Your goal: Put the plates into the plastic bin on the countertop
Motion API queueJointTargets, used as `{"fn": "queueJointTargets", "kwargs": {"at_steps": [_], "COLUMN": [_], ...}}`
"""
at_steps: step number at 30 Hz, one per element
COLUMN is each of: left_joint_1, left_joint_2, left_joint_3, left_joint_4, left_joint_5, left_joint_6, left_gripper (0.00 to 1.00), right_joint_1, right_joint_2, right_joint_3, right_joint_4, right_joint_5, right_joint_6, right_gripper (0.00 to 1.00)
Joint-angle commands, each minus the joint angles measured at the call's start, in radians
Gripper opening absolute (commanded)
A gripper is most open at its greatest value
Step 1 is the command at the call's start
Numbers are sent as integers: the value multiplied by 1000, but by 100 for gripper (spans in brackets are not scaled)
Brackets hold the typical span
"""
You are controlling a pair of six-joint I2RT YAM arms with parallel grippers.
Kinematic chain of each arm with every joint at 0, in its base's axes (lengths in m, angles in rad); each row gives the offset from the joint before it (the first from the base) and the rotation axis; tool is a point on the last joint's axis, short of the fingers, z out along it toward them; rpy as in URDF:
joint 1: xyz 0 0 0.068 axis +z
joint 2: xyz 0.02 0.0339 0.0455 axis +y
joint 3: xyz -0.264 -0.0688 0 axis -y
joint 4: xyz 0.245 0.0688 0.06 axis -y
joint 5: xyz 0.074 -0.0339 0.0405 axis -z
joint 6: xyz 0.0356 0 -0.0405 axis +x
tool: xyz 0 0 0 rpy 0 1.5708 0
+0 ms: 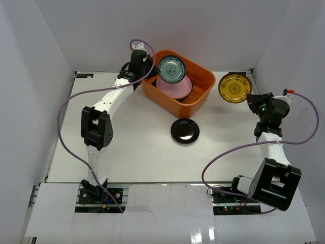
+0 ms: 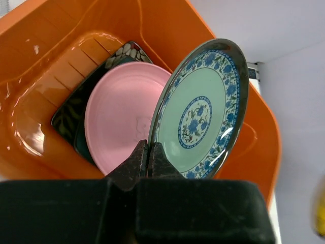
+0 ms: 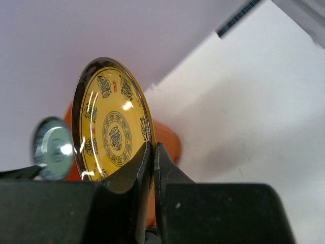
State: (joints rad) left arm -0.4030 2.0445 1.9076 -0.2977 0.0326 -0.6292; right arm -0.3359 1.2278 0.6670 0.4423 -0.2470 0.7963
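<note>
Dishware, likely rigid, slick, chip-prone: your left gripper (image 2: 148, 152) pinches the teal-patterned plate (image 2: 203, 112) by its rim above the plastic bin (image 1: 204, 71) at 12 o'clock, your right gripper (image 3: 153, 152) the yellow plate (image 3: 109, 122) at 2 o'clock; rims suit best.

A robotics lab cell: white panels (image 1: 45, 46) wall the countertop (image 1: 137, 152) on three sides, left arm (image 1: 96, 127) and right arm (image 1: 274, 178) bolted at its near edge.

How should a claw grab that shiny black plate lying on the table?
Pinch its rim. The black plate lies flat, face up on the countertop, so only the raised edge gives a hold. Come from above at its near side, probably; the orange bin sits close behind the far side.
</note>
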Motion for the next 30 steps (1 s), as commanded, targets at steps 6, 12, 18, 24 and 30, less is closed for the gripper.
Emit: {"fn": "queueJointTargets", "kwargs": {"at_steps": [6,12,18,24,30], "left_joint_1": [-5,-5,-11,-49,-149], "left_joint_2": [175,44,-318,-673,-718], "left_joint_3": [312,291,-186,-827,-1107], "left_joint_4": [-87,-84,14,54,156], "left_joint_5": [-10,38,81,101,191], "left_joint_6": [43,60,80,19,-75], "left_gripper": [39,73,73,70,70], "right_joint_1": [176,359,532,597,637], "right_joint_2": [-45,115,394,620,685], "right_joint_3": [239,417,682,879,942], "right_joint_4": [-111,-151,-223,-312,-358], "right_joint_5": [31,120,206,230,224], "right_joint_6": [-106,-164,-227,-233,-235], "right_gripper": [8,8,8,8,46]}}
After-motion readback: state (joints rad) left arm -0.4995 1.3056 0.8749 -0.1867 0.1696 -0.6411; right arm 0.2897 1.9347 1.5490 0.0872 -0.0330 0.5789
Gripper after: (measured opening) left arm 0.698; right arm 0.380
